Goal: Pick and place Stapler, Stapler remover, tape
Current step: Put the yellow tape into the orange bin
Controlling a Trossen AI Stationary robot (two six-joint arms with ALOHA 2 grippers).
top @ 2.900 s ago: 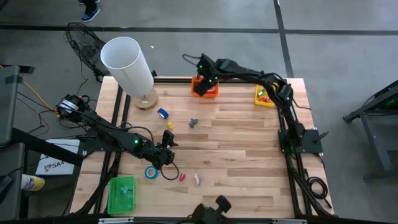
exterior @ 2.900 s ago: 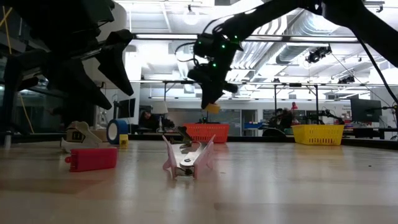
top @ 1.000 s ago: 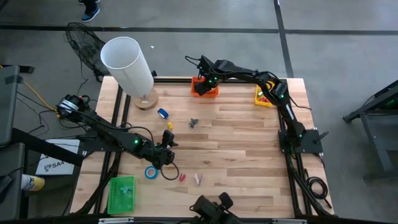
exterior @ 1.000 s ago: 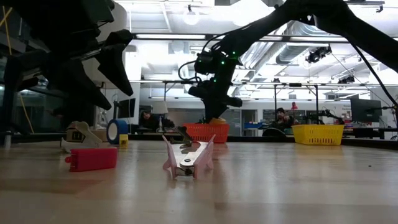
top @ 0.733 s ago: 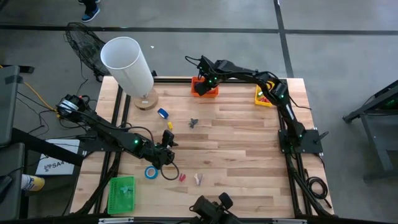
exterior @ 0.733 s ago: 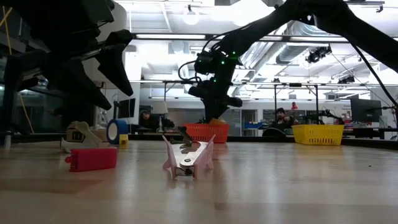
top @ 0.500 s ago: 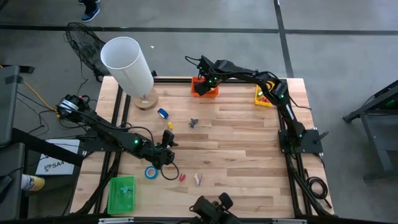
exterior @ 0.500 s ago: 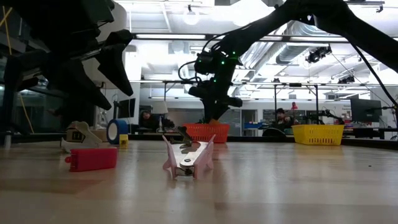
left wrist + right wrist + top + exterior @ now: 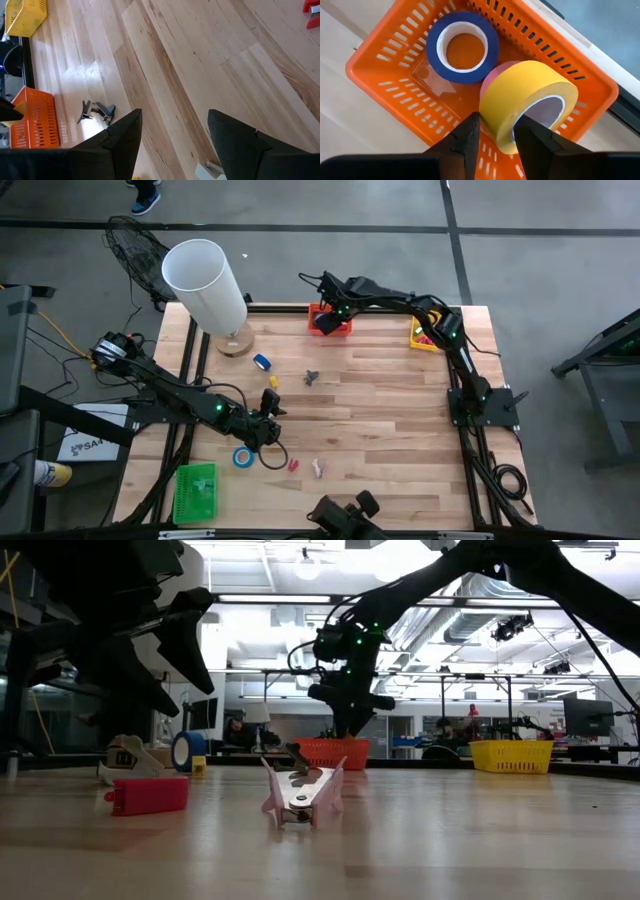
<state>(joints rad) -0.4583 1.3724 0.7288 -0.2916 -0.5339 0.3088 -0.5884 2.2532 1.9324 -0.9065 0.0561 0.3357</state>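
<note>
My right gripper [image 9: 496, 140] hangs open over the orange basket [image 9: 343, 328] at the table's far edge, fingers pointing down. In the basket a yellow tape roll [image 9: 530, 95] stands tilted, leaning on a pink roll [image 9: 489, 80], and a blue roll [image 9: 462, 47] lies flat. My left gripper [image 9: 172, 145] hangs open above the near left of the table, holding nothing. On the table lie a blue tape roll [image 9: 242, 457], another blue roll [image 9: 262, 363], a red stapler [image 9: 148, 794], a pink stapler remover [image 9: 300, 795] and a grey stapler remover [image 9: 312, 377]. My right gripper's fingers [image 9: 465, 137] come from above and stand astride the yellow roll's lower wall [image 9: 502, 132], one inside the ring and one outside. I cannot tell whether they touch it. The roll rests in the basket, tilted against the pink roll.
A white tube on a round wooden base [image 9: 205, 280] stands at the far left. A green basket [image 9: 196, 490] sits at the near left corner and a yellow basket [image 9: 425, 335] at the far right. A small yellow piece [image 9: 272, 382] lies near the grey remover.
In the low view the yellow roll showed under my right gripper just above the orange basket's rim. Now it has sunk behind the basket wall and no longer shows there. The gripper has stayed over the basket.
</note>
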